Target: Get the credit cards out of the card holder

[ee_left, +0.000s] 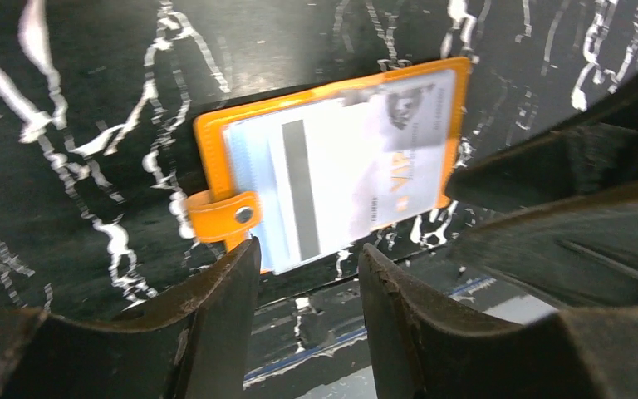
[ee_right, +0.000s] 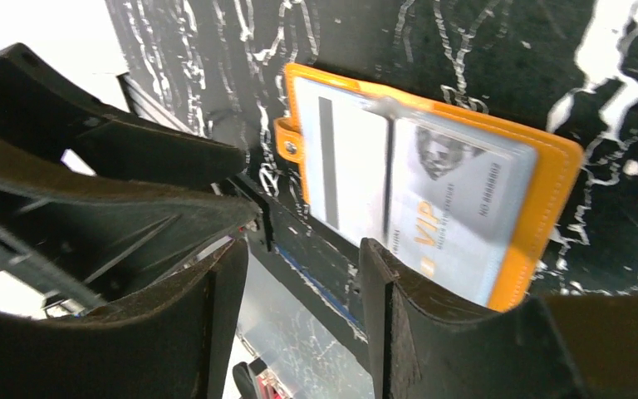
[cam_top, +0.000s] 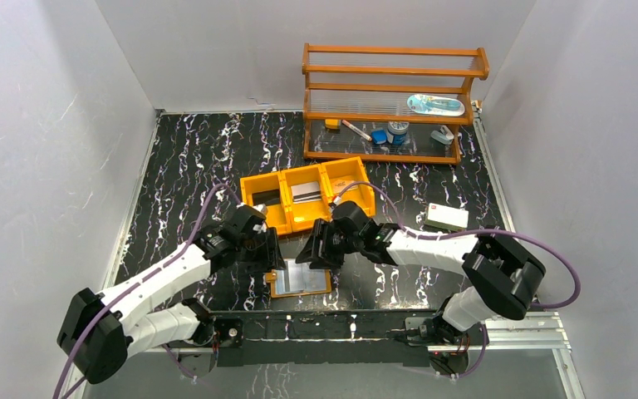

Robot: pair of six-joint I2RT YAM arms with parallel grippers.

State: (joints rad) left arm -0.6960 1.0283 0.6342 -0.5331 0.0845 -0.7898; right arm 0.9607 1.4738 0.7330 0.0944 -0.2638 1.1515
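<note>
While the card holder (ee_left: 206, 141) lies open and flat by the table's near edge, the left gripper (ee_left: 309, 258) and right gripper (ee_right: 303, 249) hover just above, jaws parted, empty. Those credit cards (ee_right: 449, 208) look light, stiff and slick in shiny sleeves, so I'd pinch an exposed card edge and pin the floppy holder.

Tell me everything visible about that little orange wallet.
The holder lies open on the black marbled table, near its front edge. Orange, leather-like, with a snap tab on one side. Its clear pockets hold cards: one with a dark stripe, one marked VIP. Left gripper and right gripper hover open nearby; neither holds it.
</note>
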